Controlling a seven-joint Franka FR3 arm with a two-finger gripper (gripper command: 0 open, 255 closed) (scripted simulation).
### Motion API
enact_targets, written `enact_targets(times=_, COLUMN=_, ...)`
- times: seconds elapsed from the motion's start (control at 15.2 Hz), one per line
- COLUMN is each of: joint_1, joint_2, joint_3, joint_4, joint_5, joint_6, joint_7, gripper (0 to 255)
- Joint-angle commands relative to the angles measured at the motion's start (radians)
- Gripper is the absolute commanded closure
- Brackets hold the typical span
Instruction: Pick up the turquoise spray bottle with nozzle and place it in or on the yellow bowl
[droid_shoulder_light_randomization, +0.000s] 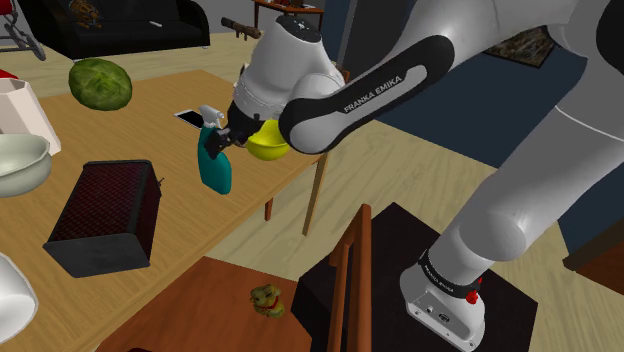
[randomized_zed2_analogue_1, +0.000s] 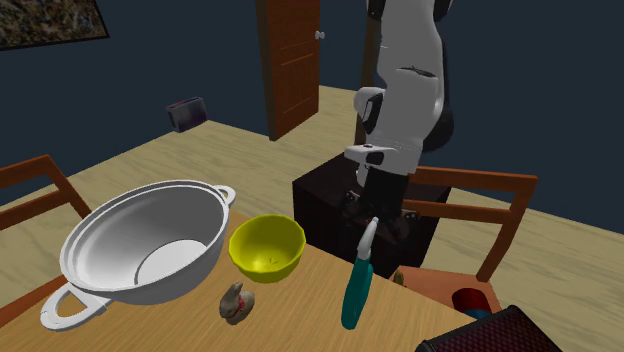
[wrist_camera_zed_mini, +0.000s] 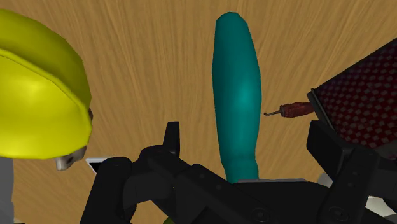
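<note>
Black claw (randomized_zed2_analogue_1: 373, 222) open around top of tall teal spray bottle (randomized_zed2_analogue_1: 355, 290), beside round yellow bowl (randomized_zed2_analogue_1: 267, 250); best lift above rim first.

Navy walls (randomized_zed2_analogue_1: 200, 60), wooden door (randomized_zed2_analogue_1: 293, 60), plank floor (randomized_zed2_analogue_1: 240, 150), black sofa (droid_shoulder_light_randomization: 120, 25).

Strip of tabletop (wrist_camera_zed_mini: 159, 63) between yellow bowl (wrist_camera_zed_mini: 38, 89) and dark mesh box (wrist_camera_zed_mini: 362, 95)

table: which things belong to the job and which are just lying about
Job: turquoise spray bottle, yellow bowl, tool open at the bottle.
Lying about: white pot, green melon, dark mesh box, small figurine.
</note>
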Motion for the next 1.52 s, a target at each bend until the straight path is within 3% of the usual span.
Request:
enact_targets(times=0.0, joint_1=-0.010, joint_2=0.042, joint_3=0.010, joint_4=0.025, joint_5=-0.075, joint_6=0.018, joint_7=0.060, gripper=0)
enact_targets(times=0.4, joint_1=-0.008, joint_2=0.156, joint_3=-0.014, joint_4=0.073, joint_5=-0.256, joint_6=0.058, joint_7=0.195, gripper=0)
enact_targets(times=0.92, joint_1=-0.005, joint_2=0.155, joint_3=-0.016, joint_4=0.073, joint_5=-0.255, joint_6=0.058, joint_7=0.194, gripper=0)
enact_targets(times=0.99, joint_1=-0.005, joint_2=0.155, joint_3=-0.016, joint_4=0.073, joint_5=-0.255, joint_6=0.058, joint_7=0.194, gripper=255)
enact_targets(times=1.45, joint_1=-0.005, joint_2=0.155, joint_3=-0.016, joint_4=0.073, joint_5=-0.256, joint_6=0.058, joint_7=0.194, gripper=255)
